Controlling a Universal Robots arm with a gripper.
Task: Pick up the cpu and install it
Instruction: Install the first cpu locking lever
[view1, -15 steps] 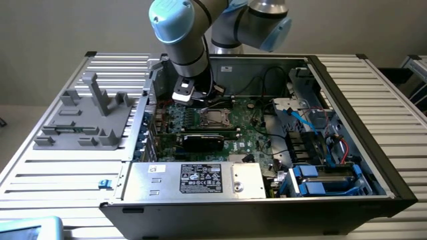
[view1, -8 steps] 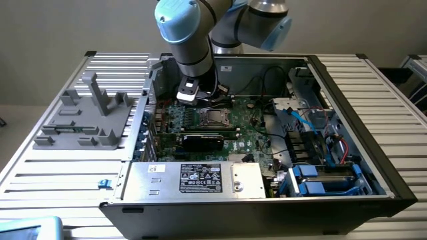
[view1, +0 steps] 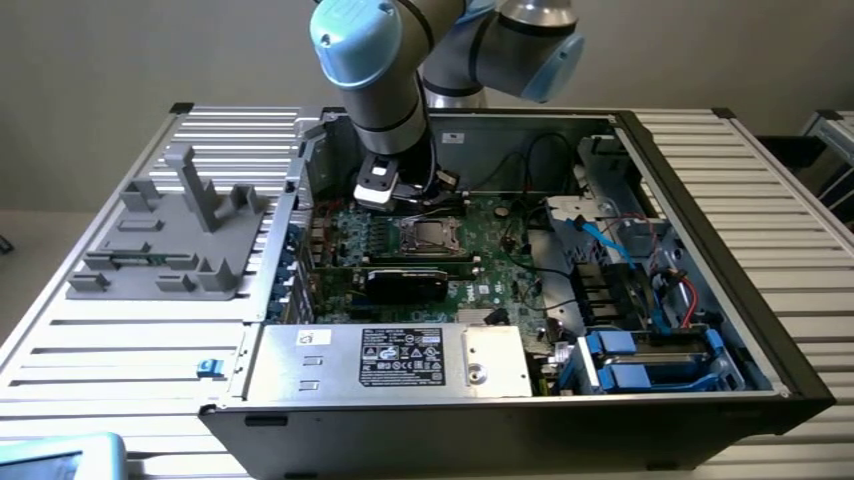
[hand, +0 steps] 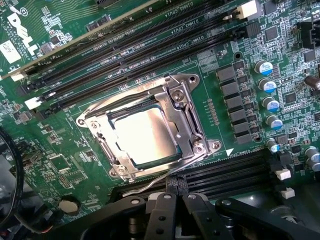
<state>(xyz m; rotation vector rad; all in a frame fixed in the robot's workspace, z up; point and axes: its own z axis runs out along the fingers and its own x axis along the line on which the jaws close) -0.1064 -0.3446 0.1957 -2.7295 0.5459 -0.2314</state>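
One small silver cpu (hand: 144, 136) lies inside the metal socket frame (hand: 186, 107). It sits about the middle of the green board (hand: 100, 190), away from its corners. The gripper (hand: 173, 200) is shut tight and holds nothing. It hangs just beside the frame, over the black slots (hand: 225, 172). I think the thin wire lever (hand: 145, 186) looks loose, not hooked down. If the gripper pushes down or slides sideways, it may bump the frame or scratch the board. If the cpu sits crooked, the tiny pins under it may bend.
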